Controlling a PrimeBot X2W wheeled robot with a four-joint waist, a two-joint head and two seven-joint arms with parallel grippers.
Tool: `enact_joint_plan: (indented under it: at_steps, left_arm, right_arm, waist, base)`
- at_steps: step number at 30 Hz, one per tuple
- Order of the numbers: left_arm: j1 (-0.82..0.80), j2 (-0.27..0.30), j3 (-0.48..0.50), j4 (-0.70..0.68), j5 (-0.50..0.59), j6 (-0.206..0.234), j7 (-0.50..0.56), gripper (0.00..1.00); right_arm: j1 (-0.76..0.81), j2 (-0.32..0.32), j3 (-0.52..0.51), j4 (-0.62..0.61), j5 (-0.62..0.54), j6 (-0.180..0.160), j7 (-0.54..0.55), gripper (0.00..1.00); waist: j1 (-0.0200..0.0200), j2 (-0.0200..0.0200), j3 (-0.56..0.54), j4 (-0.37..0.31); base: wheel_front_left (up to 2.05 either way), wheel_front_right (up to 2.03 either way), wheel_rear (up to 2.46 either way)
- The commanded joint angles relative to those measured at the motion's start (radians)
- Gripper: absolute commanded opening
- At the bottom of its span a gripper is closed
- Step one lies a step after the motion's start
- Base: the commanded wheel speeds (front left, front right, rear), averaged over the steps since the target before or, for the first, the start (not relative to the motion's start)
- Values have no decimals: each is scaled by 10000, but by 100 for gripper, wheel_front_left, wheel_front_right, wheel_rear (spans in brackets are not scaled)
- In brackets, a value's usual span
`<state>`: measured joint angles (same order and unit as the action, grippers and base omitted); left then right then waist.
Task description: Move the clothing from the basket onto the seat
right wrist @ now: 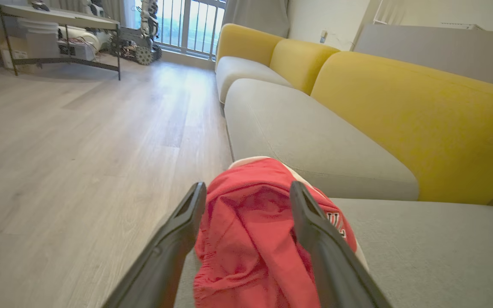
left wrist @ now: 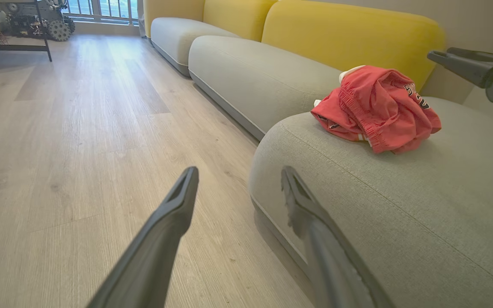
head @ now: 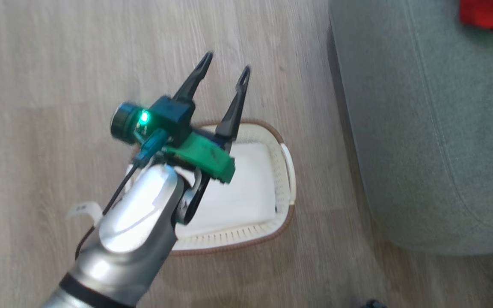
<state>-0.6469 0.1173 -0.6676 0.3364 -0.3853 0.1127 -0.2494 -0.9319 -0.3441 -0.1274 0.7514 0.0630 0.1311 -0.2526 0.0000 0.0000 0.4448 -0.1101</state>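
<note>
Basket (head: 246,244): nearest us on the floor (head: 58,85), white bottom bare where it shows; our left forearm (head: 135,214) hides one part.
Seat (left wrist: 400,205): just beside the basket.
Clothing (left wrist: 375,107): crumpled red heap lying on the seat cushion.
Progress: we judge the transfer not yet begun.
Left gripper (head: 227,63): raised above the basket, fingers apart, nothing held.
Right gripper (right wrist: 247,185): farther off, over the seat, pointing at the clothing, fingers spread, gripping nothing.
</note>
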Motion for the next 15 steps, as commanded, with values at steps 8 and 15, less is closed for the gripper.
enact_joint_plan:
  at_steps: [8, 15]
  left_arm:
    - [1216, 266, 943, -208, -10, 295, -121, 100]
    - [2105, 423, 1512, -212, -4, 494, -122, 100]
  right_arm:
    - [1901, 769, 282, -1728, 179, -4, -91, 100]
    - [3498, 1522, 271, -2935, 481, -4, -91, 100]
  waist:
    - [0, 0, -1719, 936]
    - [0, 0, -2489, 1451]
  base:
    - [0, 0, 0]
    - [0, 0, 0]
